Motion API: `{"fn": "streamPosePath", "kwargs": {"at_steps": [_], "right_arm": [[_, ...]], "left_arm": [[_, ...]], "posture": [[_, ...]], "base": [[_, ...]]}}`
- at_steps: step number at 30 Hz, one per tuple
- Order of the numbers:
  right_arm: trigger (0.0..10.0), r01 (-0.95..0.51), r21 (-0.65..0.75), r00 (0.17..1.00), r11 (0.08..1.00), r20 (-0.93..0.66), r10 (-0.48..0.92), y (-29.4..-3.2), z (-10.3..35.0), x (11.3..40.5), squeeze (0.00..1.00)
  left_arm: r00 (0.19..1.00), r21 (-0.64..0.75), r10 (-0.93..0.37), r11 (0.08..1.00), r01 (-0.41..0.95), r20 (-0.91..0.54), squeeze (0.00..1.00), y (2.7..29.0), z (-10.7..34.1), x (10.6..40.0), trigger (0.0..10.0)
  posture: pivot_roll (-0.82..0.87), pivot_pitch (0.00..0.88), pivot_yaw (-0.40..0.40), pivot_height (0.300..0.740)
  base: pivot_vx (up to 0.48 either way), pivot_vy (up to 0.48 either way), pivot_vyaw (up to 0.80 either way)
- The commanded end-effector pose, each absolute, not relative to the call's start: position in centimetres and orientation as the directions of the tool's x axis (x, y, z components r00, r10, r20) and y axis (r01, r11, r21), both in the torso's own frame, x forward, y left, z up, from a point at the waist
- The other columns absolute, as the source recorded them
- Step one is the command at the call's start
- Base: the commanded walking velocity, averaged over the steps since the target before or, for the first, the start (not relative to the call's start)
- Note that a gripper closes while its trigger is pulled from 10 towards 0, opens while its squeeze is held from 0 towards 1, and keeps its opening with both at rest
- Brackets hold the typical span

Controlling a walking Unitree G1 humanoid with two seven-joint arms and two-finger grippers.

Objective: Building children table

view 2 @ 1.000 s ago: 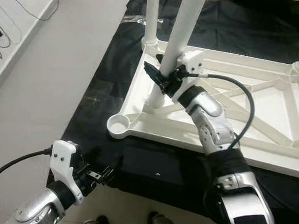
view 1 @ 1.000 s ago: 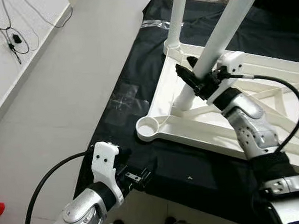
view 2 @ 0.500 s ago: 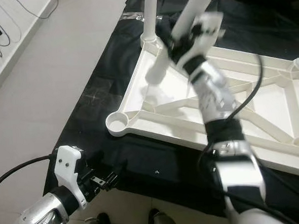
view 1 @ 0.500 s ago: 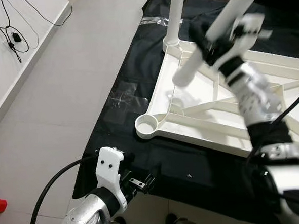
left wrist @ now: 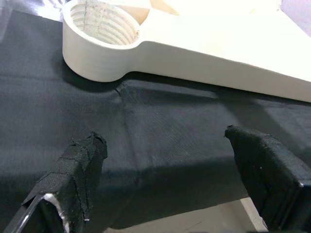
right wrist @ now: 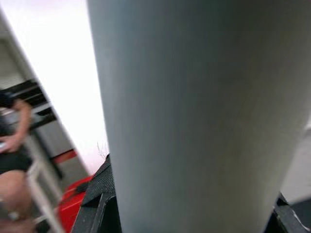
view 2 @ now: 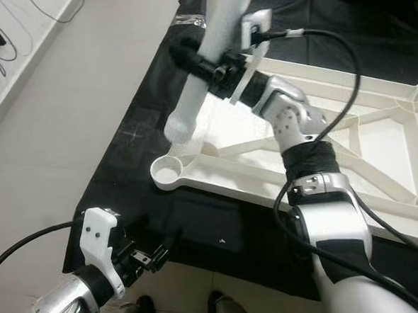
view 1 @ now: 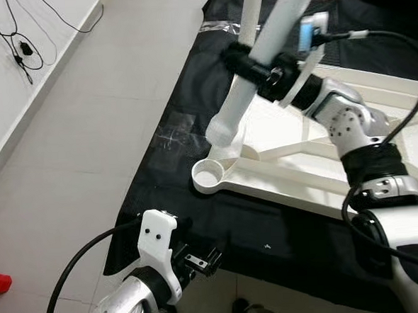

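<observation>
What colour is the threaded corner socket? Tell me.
White round threaded plastic socket; left wrist view shows it best.

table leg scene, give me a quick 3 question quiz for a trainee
1. True or false: the right gripper is shut on the leg.
2. The leg's lower end hangs near which part of the tabletop? A) the empty corner socket B) the far right corner C) the floor
3. The left gripper hovers over the black ____.

Key: 1 true; 2 A; 3 cloth
</observation>
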State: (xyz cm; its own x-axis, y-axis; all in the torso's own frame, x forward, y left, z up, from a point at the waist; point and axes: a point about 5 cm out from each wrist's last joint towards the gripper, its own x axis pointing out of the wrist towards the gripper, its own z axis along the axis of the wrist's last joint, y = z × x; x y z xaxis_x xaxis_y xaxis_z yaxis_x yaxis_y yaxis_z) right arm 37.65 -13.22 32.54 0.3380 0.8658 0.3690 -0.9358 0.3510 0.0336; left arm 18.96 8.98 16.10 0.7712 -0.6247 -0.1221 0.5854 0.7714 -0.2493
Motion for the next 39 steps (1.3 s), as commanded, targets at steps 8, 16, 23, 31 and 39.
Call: {"fn": "streamPosePath", "kwargs": {"at_steps": [8,16,23,31,39], "right_arm": [[10.0,-0.996,-0.006,0.082,0.088,0.302,0.950,-11.1,32.0,36.7,0.00],[10.0,-1.000,-0.002,0.021,0.022,0.235,0.972,-10.9,30.9,36.6,0.00],[10.0,-0.995,-0.077,0.058,0.064,0.079,0.995,-11.3,29.2,37.1,0.00],[10.0,-0.986,-0.152,0.062,0.068,0.044,0.997,-11.5,29.1,37.2,0.00],[10.0,-0.977,-0.214,-0.018,-0.021,-0.013,1.000,-11.8,28.9,36.4,0.00]], "left_arm": [[0.754,-0.284,-0.643,0.754,0.592,-0.137,0.00,8.2,15.8,17.6,10.0],[0.755,-0.286,-0.640,0.756,0.588,-0.139,0.00,8.3,15.9,17.5,10.0],[0.753,-0.284,-0.643,0.755,0.591,-0.141,0.00,8.1,15.9,17.3,10.0],[0.755,-0.283,-0.640,0.757,0.588,-0.142,0.00,8.1,15.8,17.3,10.0],[0.754,-0.284,-0.640,0.757,0.588,-0.145,0.00,8.1,15.7,17.2,10.0]], "posture": [[0.12,0.304,-0.076,0.740],[0.12,0.309,-0.075,0.740],[0.12,0.308,-0.076,0.740],[0.12,0.304,-0.076,0.740],[0.12,0.293,-0.078,0.740]], "base": [[0.000,0.000,0.00],[0.000,0.000,0.00],[0.000,0.000,0.00],[0.000,0.000,0.00],[0.000,0.000,0.00]]}}
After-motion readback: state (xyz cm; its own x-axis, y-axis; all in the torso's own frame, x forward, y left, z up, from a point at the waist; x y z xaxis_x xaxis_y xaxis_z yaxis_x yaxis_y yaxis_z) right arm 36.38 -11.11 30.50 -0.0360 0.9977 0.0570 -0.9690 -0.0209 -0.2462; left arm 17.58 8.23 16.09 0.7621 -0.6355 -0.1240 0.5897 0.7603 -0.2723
